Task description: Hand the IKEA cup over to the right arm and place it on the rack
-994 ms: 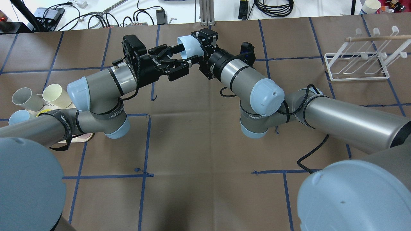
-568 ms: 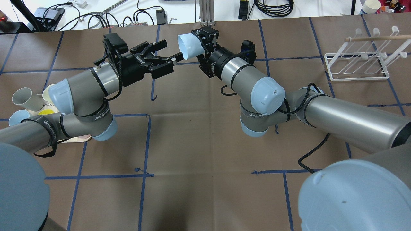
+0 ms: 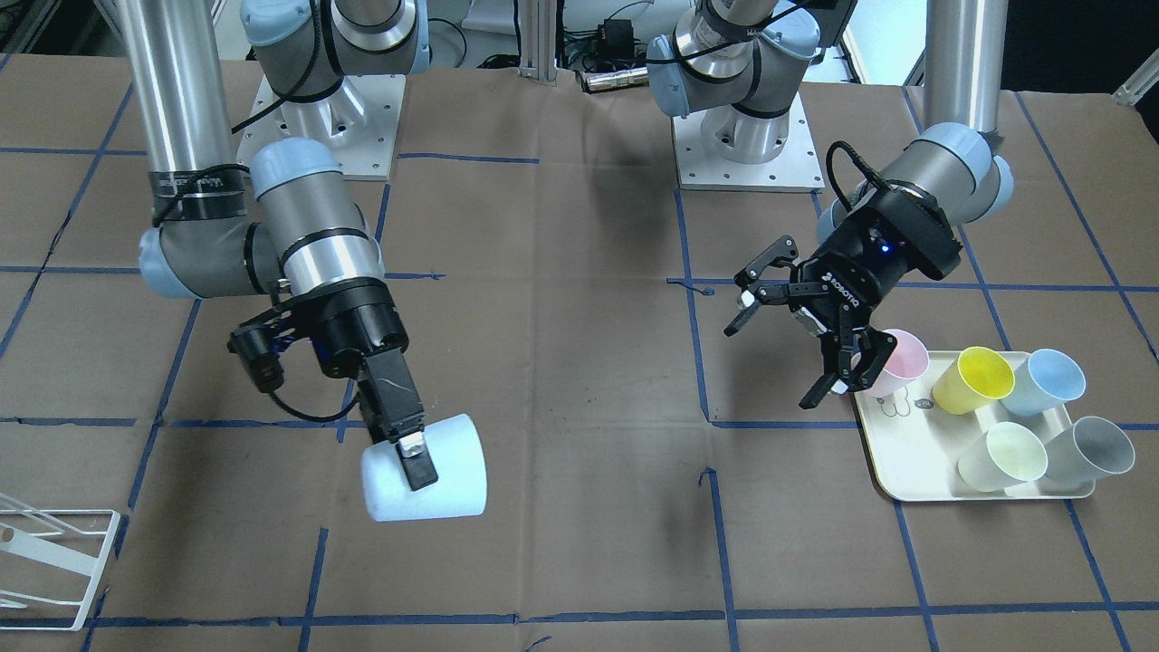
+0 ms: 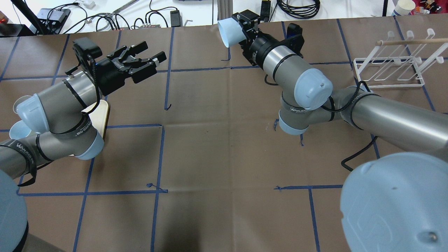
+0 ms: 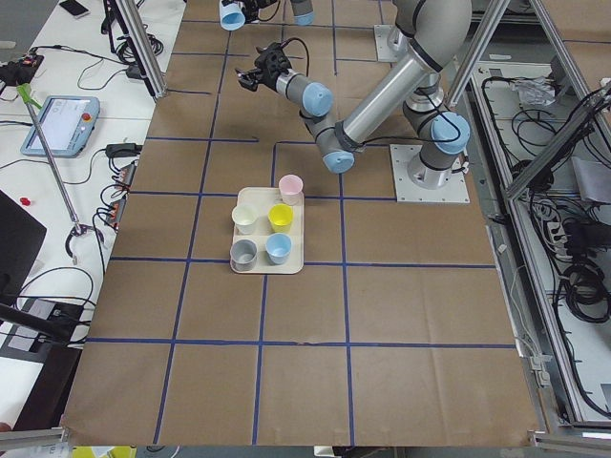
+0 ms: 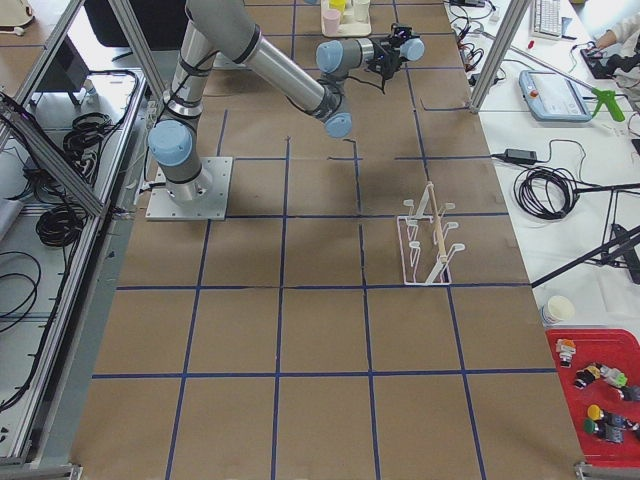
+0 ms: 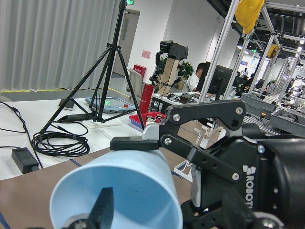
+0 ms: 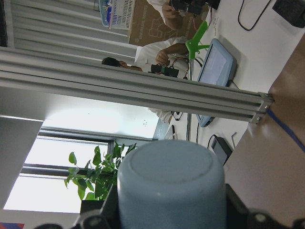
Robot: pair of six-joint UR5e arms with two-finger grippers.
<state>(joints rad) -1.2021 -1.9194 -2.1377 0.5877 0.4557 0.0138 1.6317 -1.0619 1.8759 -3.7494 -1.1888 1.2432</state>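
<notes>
Right now the right gripper (image 3: 412,457) is pinching the pale blue cup (image 3: 444,496) across its body. One finger (image 3: 418,473) is pressed flat on the outer wall that faces the front camera, and the opposite finger is hidden behind the cup. The cup lies on its side in that grip, held off the table (image 4: 210,147), with its open mouth turned toward the robot's left and its closed base filling the right wrist view. Seen from overhead, the cup is at about 12 o'clock, near the table's far edge. The white wire rack (image 4: 392,85) stands on the table at about 2 o'clock, well apart from the cup, with a wooden dowel (image 4: 409,42) lying across its raised prongs. The left gripper (image 3: 777,355) hangs at about 10 o'clock, its linkage fingers spread wide and empty, pointing toward the cup's mouth across a clear gap. At about 9 o'clock, close to the left arm's elbow, a cream tray (image 3: 910,464) carries five cups standing mouth up: a pink cup (image 3: 896,360), a yellow cup (image 3: 973,380), a blue cup (image 3: 1055,380), a pale green cup (image 3: 1000,455) and a grey cup (image 3: 1087,450).
</notes>
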